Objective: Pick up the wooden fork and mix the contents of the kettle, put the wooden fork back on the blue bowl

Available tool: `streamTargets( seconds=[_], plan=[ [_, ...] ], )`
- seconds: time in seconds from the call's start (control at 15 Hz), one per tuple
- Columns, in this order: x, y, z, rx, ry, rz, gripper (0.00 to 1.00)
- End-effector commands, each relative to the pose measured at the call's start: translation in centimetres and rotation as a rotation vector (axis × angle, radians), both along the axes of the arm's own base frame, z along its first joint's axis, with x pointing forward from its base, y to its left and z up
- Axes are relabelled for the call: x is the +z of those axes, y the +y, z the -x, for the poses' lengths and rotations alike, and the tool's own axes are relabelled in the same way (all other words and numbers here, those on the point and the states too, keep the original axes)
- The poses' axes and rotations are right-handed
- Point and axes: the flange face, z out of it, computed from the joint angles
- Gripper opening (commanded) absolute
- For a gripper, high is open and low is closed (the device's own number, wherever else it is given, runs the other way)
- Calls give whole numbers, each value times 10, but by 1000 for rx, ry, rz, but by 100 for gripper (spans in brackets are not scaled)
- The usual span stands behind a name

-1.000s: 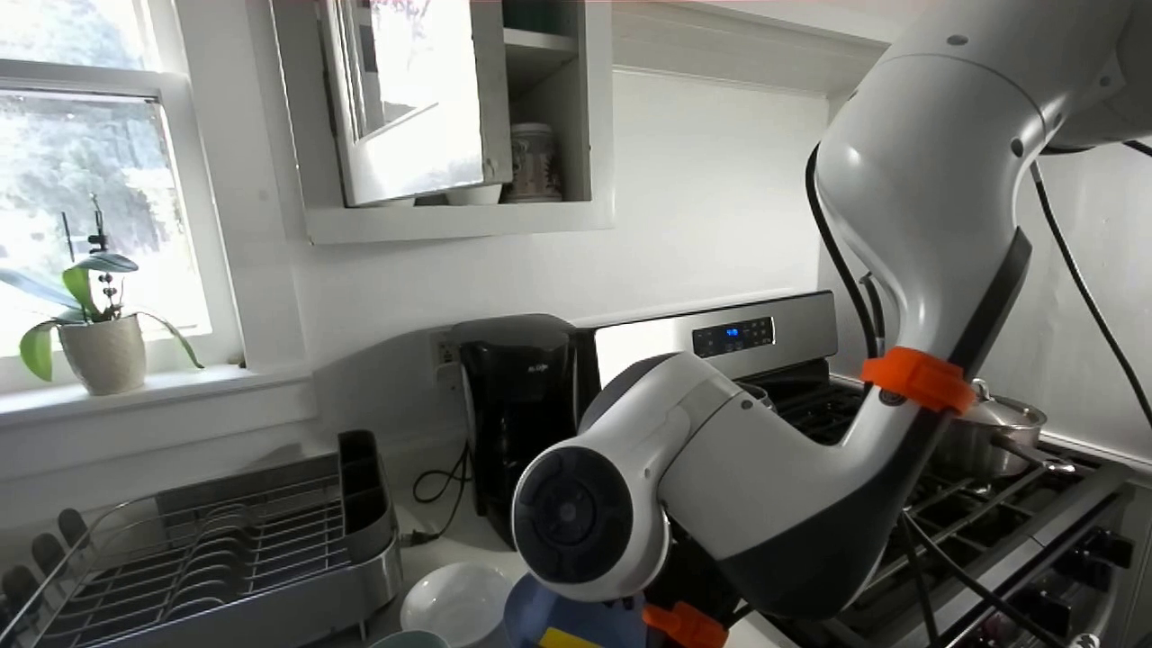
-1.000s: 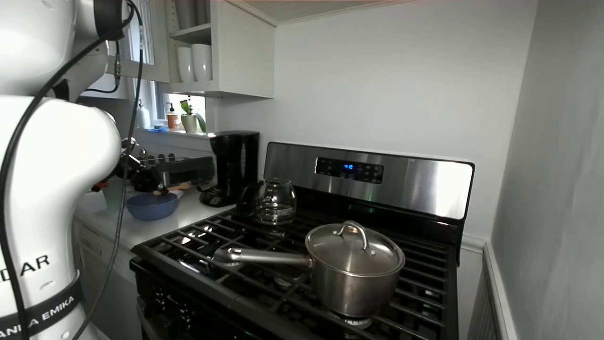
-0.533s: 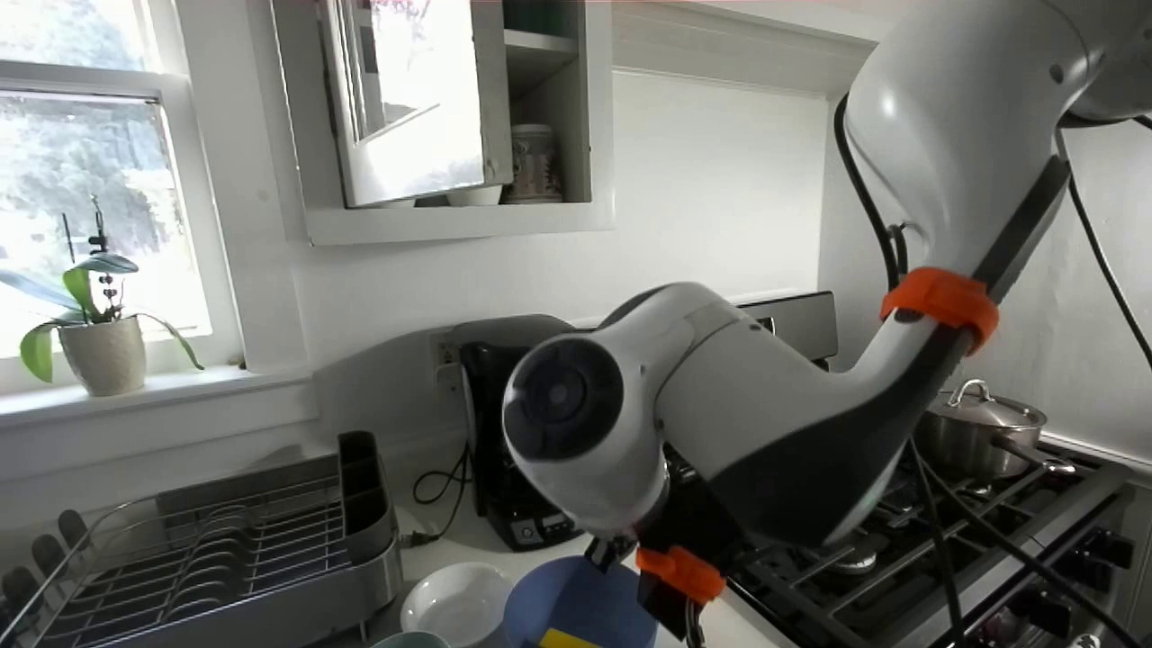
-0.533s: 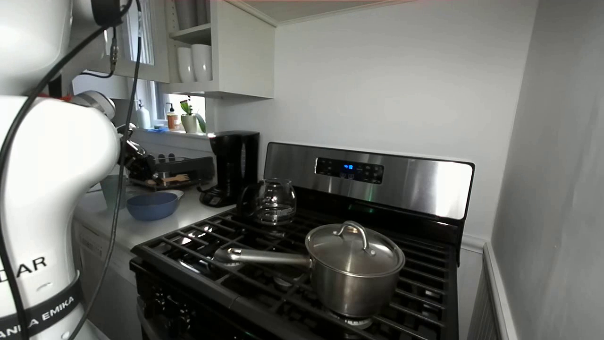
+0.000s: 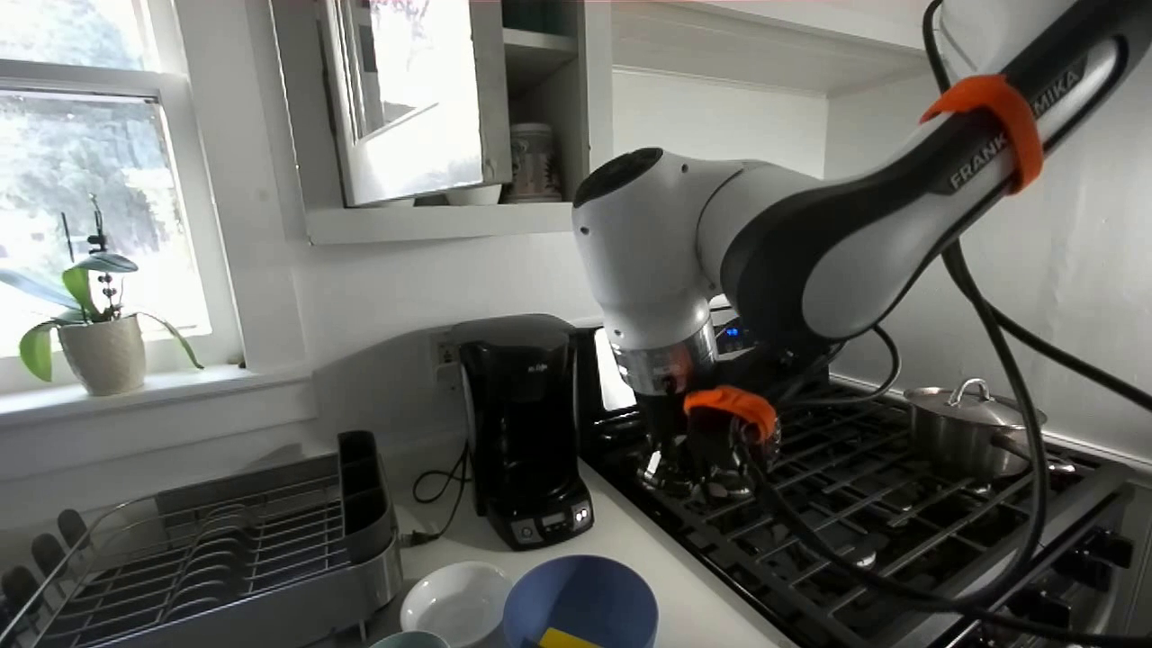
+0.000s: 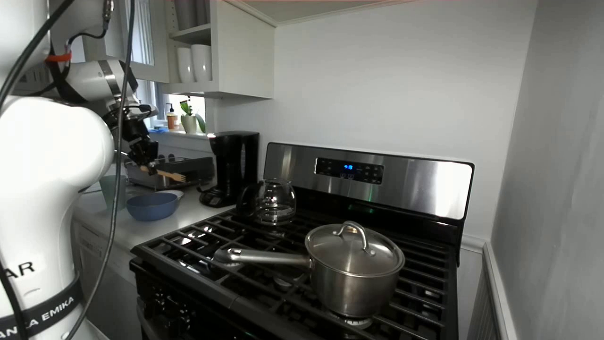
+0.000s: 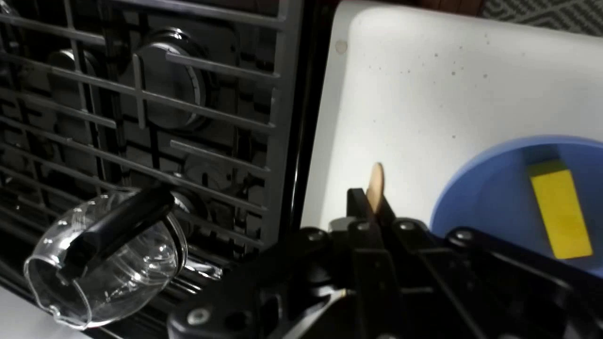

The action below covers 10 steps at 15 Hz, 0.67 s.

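Kitchen corner, white walls [image 6: 387, 94]; a gas range [image 6: 297, 170] meets a white counter [image 7: 424, 103]. Black drip coffee maker [image 5: 522, 405] on the counter just beside the range; dish rack [image 5: 297, 594] toward 8 o'clock of it in an exterior view. Gripper [image 7: 372, 207]: in the air, jaws pressed together on the wooden fork [image 6: 166, 174]. Fork near level in an exterior view, tines pointing between 3 and 4 o'clock. In the wrist view a rounded wooden end juts from the fingertips [image 7: 356, 203] at 12 o'clock; handle end, I believe, though the view is soft there. Blue bowl [image 6: 152, 210]: upright on the counter, at 6 o'clock below the gripper in an exterior view, not touching the fork; yellow block [image 7: 560, 214] lying inside. Glass coffee carafe [image 6: 276, 205], black-handled: on the range, between 8 and 9 o'clock of the fingertips in the wrist view. Lidded steel saucepan [image 6: 354, 290]: also on the range, at 4 o'clock of the carafe in an exterior view.
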Motion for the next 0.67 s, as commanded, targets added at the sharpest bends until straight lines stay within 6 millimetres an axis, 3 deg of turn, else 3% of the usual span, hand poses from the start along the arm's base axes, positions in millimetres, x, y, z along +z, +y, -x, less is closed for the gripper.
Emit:
streamTargets(
  seconds=[0.0,0.33,0.4,0.6],
  plan=[
    [24,-45,9,-91,123,-28,1],
    [55,-97,-9,-303,89,-43,1],
    [44,-79,-14,-229,100,-17,1],
    [47,-84,-17,-237,96,-20,3]
  ],
)
